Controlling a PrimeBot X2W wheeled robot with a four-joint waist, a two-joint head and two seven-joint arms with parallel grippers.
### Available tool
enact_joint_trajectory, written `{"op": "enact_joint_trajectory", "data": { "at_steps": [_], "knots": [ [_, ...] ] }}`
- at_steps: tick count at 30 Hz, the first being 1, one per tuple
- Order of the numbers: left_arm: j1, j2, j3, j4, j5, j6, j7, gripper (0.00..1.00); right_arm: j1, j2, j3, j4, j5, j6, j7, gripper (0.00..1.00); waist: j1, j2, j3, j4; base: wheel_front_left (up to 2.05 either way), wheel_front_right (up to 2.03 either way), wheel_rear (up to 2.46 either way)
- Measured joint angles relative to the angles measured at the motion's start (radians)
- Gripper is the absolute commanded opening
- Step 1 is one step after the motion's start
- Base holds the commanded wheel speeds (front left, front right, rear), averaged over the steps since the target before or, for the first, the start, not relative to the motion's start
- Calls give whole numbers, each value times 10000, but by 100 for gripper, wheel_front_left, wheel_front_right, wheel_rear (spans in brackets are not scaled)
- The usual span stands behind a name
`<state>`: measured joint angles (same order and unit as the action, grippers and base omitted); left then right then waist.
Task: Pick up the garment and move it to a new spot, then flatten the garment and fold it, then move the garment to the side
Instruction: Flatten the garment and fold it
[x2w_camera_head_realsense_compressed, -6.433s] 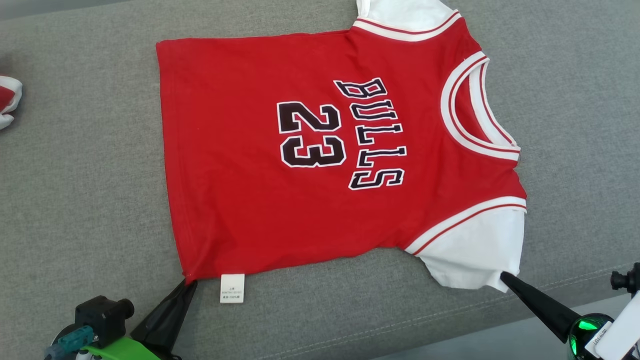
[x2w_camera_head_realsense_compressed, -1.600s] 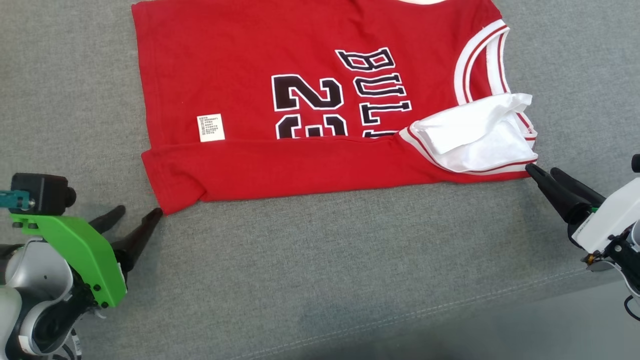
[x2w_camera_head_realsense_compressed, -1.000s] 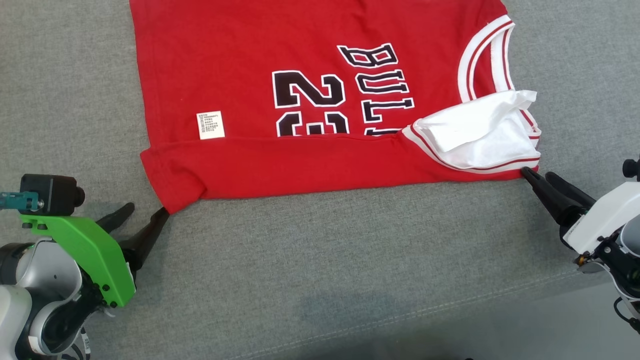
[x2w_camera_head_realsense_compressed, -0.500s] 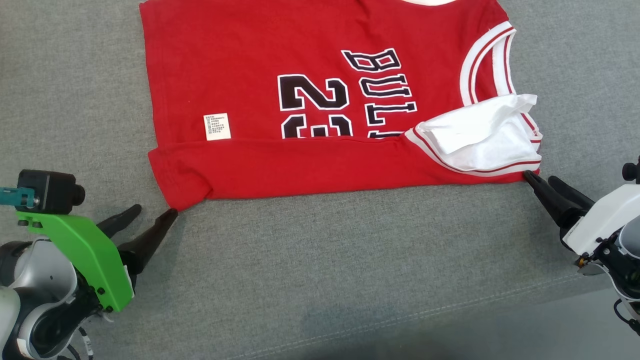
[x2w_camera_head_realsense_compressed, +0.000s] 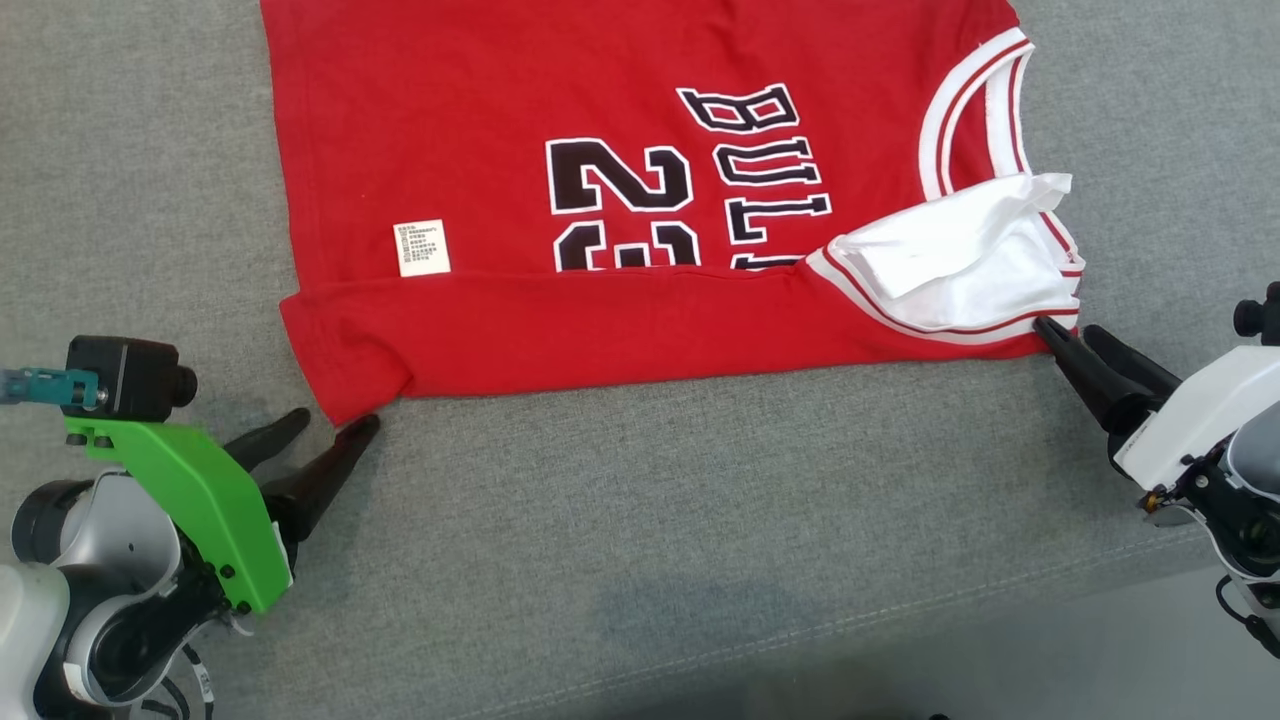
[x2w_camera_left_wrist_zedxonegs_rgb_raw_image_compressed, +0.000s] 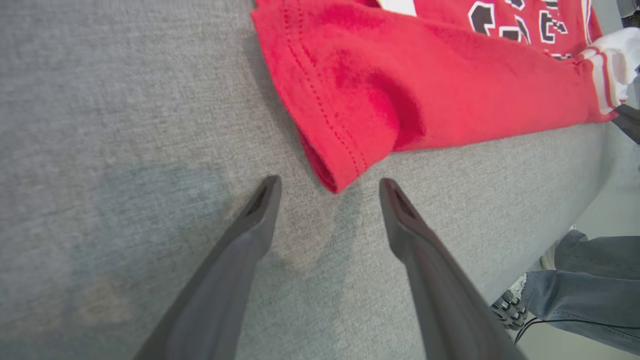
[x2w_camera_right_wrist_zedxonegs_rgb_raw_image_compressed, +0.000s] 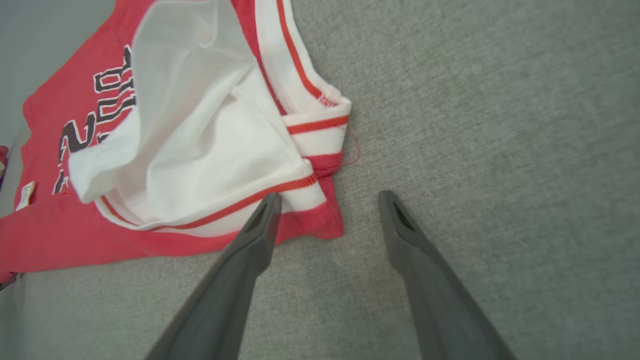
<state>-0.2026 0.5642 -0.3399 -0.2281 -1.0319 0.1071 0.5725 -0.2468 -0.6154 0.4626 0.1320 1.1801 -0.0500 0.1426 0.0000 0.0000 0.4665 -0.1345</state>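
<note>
Folded jersey (x2w_camera_head_realsense_compressed: 620, 330) lies nine-to-three o'clock; left pincer (x2w_camera_head_realsense_compressed: 335, 420) and right pincer (x2w_camera_head_realsense_compressed: 1065, 328), both spread and empty, face its near corners.

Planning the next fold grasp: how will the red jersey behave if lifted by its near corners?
Likely floppy: the red jersey lies doubled along its near edge, so it should sag between grips. Probably light: its white sleeve sits loosely crumpled. Pushed on the grey fabric surface, it may bunch.
</note>
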Motion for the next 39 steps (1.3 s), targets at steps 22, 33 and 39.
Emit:
{"op": "enact_joint_trajectory", "data": {
  "at_steps": [22,33,39],
  "knots": [
    [-593,-336,-343,571,-48,-12,391,0,-309,209,92,376,107,322,268,0,0,0,59,-50,0,0,0],
    [-204,96,-378,476,-359,-178,815,0,-38,-61,-148,558,861,410,686,0,0,0,-376,6,0,0,0],
    [147,282,-192,242,-658,-219,953,0,592,-468,-364,562,1340,407,1045,0,0,0,-615,107,0,0,0]
  ]
}}
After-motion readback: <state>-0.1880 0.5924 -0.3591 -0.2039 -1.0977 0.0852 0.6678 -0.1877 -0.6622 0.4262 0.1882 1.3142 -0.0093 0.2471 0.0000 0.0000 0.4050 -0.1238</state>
